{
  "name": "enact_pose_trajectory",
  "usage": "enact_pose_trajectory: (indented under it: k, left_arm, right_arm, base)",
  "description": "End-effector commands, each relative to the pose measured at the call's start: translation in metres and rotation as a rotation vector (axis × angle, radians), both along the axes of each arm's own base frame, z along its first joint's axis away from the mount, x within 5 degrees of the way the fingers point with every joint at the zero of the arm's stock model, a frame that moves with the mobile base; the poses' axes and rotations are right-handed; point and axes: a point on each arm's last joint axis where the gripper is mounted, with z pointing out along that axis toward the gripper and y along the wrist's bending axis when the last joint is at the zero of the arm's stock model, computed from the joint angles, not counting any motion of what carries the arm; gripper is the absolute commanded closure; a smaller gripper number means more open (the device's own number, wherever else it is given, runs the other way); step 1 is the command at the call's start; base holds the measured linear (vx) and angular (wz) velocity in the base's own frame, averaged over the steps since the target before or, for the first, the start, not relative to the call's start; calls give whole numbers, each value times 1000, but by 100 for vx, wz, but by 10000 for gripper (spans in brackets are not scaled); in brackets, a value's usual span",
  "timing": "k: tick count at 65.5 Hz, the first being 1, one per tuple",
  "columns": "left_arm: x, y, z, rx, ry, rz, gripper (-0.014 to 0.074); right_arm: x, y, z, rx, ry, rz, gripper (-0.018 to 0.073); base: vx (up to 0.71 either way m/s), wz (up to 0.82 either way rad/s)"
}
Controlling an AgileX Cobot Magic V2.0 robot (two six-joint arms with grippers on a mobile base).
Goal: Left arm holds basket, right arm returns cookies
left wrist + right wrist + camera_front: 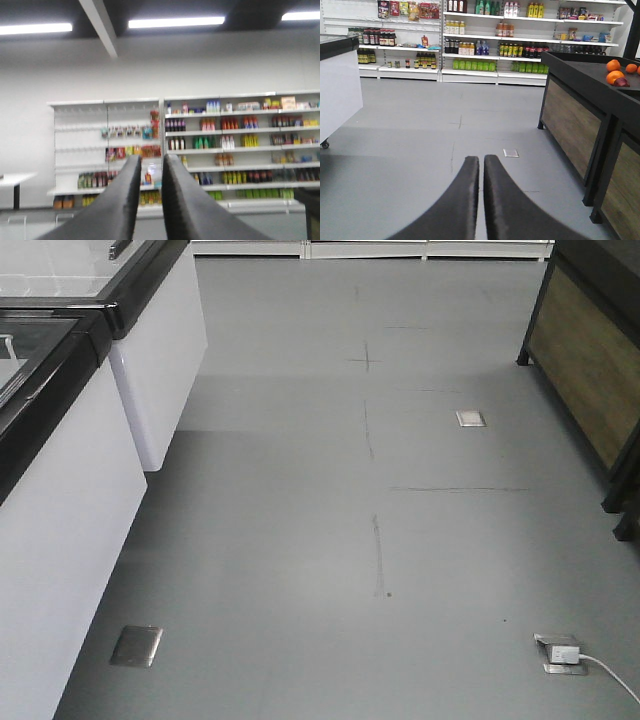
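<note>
In the front view we saw only the grey floor (300,540), smooth and faintly scuffed. Glossy white cabinets (70,530) with black tops stood at 9 o'clock, and a wood-panelled stand (590,370) at 2 o'clock. Neither basket nor cookies showed there.

In the left wrist view the left claw (152,162) pointed at stocked shelves (225,145) far off at 12 o'clock. Its two matte black wedge fingers stood partly open with a clear gap between them, and they held nothing. No basket was in sight.

In the right wrist view the right claw (481,161) was closed up and empty. It was aimed over the floor at more shelves at 12 o'clock. The black-framed stand rose at 3 o'clock, with round oranges (615,75) on top. No cookies appeared.

With both things out of every view, we could not tell which way either lay from a claw, how the box's long axis ran, or which arm was nearer. We judged that each had to be found before any grasp.
</note>
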Motion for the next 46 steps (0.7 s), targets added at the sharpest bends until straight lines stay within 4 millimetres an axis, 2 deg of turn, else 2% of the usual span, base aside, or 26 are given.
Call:
enact_pose_trajectory:
  k: [1, 5, 12, 25, 37, 46]
  left_arm:
    - [25, -1, 0, -15, 53, -10, 412]
    - [43, -2, -10, -29, 144, -18, 376]
    - [65, -3, -25, -64, 285, -40, 335]
    - [97, -5, -59, -85, 483, -51, 323]
    - [113, -6, -96, -86, 602, -45, 314]
    - [119, -6, -118, -86, 674, -41, 238]
  right_arm:
    - [0, 0, 1, -14, -69, 1, 565]
    - [0, 0, 1, -14, -69, 1, 565]
    - [0, 0, 1, -14, -69, 1, 565]
    - [0, 0, 1, -14, -69, 1, 565]
    - [0, 0, 1, -14, -69, 1, 565]
    - [0, 0, 1, -14, -69, 1, 565]
  base:
    - [0, 0]
    - [0, 0]
    - [0, 0]
    - [0, 0]
    - [0, 0]
    - [0, 0]
